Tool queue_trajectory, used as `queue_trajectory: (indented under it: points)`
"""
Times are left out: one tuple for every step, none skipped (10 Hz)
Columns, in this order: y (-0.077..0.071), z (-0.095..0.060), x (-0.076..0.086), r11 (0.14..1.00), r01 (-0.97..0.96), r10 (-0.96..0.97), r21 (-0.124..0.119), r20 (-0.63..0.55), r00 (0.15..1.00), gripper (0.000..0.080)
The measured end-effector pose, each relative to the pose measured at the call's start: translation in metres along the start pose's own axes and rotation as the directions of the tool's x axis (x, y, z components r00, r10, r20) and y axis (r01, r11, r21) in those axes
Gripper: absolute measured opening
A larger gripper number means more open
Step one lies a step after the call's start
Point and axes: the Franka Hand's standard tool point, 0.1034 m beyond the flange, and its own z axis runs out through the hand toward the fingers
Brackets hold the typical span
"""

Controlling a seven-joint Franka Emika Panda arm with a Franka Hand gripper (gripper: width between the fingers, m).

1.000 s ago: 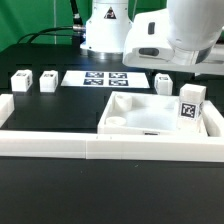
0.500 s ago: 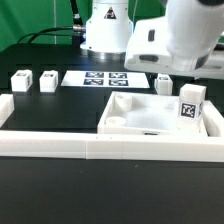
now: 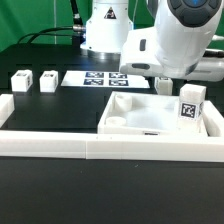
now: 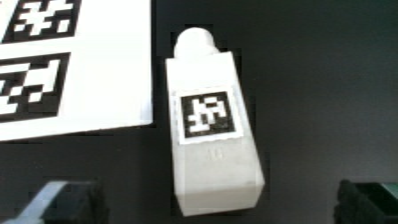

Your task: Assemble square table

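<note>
1. While hovering with fingers (image 4: pixel 63 200) spread wide and pinching nothing, centre the gripper (image 4: pixel 214 203) over the leg block (image 4: pixel 210 125), which lies flat on the black table (image 4: pixel 320 60) just beside the marker board (image 4: pixel 63 65).
2. Square the pads to the block's long flat sides, correcting its slight slant between them.
3. Descend straight and stop short of the black surface, with the nearer finger kept off the marker board's edge.
4. Close around mid-length, near the tag, never on the tapered end.
5. Lift clear before heading for the square slab (image 3: pixel 140 118), lodged in the corner of the border wall (image 3: pixel 60 143) at the exterior view's right, with an upright leg block (image 3: pixel 190 103) standing on it.
6. Leave the first spare leg block (image 3: pixel 20 80) and second spare leg block (image 3: pixel 47 80) alone, close side by side at the exterior view's left.
</note>
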Motion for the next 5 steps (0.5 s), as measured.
queue_trajectory:
  points:
    - [0.001,0.000,0.000,1.000,-0.001,0.001,0.001,0.000,1.000,0.0649]
    - [0.001,0.000,0.000,1.000,-0.003,0.003,0.002,0.000,1.000,0.0649]
    - [0.002,-0.001,0.001,1.000,-0.004,0.004,0.003,0.000,1.000,0.0649]
    - [0.001,0.004,0.001,1.000,-0.016,0.016,0.007,-0.002,1.000,0.0649]
    - [0.000,0.020,-0.002,0.999,-0.033,0.033,0.012,0.014,0.999,0.0649]
